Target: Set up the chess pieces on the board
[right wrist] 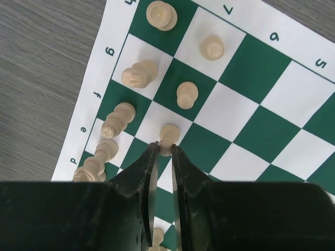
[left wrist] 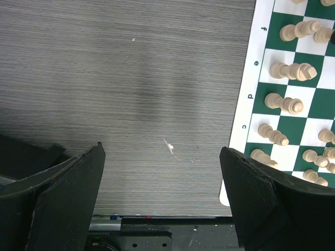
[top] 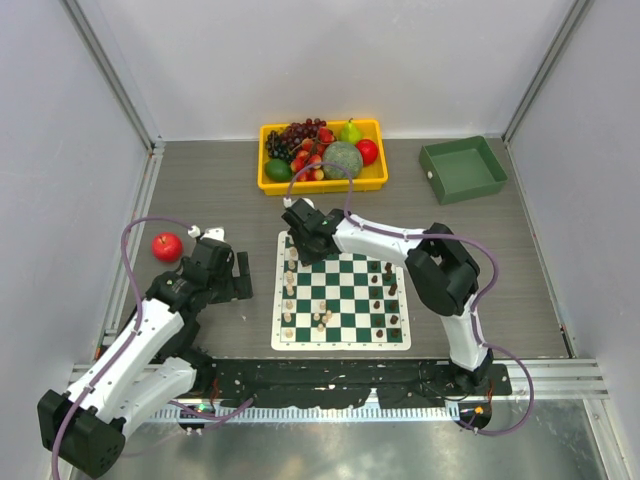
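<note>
The green and white board lies in the middle of the table. Cream chess pieces stand along its left side, dark ones along its right, a few near the middle. My right gripper reaches over the board's far left corner. In the right wrist view it is shut on a cream pawn, at a white square beside other cream pieces. My left gripper is open and empty over bare table, just left of the board's edge.
A yellow tray of fruit stands at the back, a green bin at the back right. A red apple lies on the table to the left of my left gripper.
</note>
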You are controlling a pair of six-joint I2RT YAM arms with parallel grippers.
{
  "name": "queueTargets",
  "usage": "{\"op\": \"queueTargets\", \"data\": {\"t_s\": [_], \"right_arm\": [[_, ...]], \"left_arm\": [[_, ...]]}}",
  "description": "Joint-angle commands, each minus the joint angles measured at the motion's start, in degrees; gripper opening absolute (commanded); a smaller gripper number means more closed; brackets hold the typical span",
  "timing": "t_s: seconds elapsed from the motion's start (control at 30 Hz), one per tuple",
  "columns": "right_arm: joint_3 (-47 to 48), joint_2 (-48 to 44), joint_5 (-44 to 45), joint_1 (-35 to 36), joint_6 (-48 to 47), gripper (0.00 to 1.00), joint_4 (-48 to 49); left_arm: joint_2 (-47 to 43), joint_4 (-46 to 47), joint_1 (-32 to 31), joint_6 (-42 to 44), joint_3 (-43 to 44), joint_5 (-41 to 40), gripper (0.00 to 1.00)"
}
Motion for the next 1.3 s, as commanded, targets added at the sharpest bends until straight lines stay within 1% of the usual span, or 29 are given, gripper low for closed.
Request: {"op": "queueTargets", "data": {"t_s": [0.0, 0.3, 0.33, 0.47, 0.63, 0.8, 1.0, 1.1, 1.27], "right_arm": [[2.9, 0.9, 1.0, -0.2, -0.9, 0.21, 0.7], [3.1, 0.9, -0.5, -0.3, -1.0, 0.25, 0.7], [3.0, 0.7, -0.5, -0.3, -1.0, 0.29, 0.7], [3.1, -1.5, -0.6, -0.3, -1.2, 0.36, 0.4], [2.4, -5.7, -0.1, -0.3, -1.3, 0.43, -0.7], [-3.3, -13.1, 0.1, -0.2, -0.5, 0.45, 0.0], [-13.7, -19.4, -3.2, 0.0, 1.8, 0.44, 1.9], [-17.8, -21.0, -4.2, 1.0, 3.0, 0.43, 2.5], [-20.1, -20.5, -5.1, 3.7, 4.0, 0.41, 3.0]], "left_arm": [[-0.4, 0.8, 0.2, 0.1, 0.0, -1.0, 1.00], [-0.7, 0.7, 0.2, 0.1, -0.6, -1.1, 1.00], [-0.7, 0.7, 0.2, 0.1, -0.5, -1.1, 1.00], [-0.5, 1.0, 0.2, 0.1, -0.4, -0.9, 1.00], [-0.3, 0.9, 0.2, 0.1, 0.0, -0.7, 1.00], [-0.7, 1.0, 0.2, -0.2, -0.2, -0.7, 1.00], [-0.5, 1.2, 0.2, -0.4, -0.1, -0.3, 1.00], [-0.3, 1.6, 0.2, -0.6, -0.1, -0.1, 1.00], [0.3, 1.9, 0.2, -0.7, 0.2, 0.2, 0.99]]}}
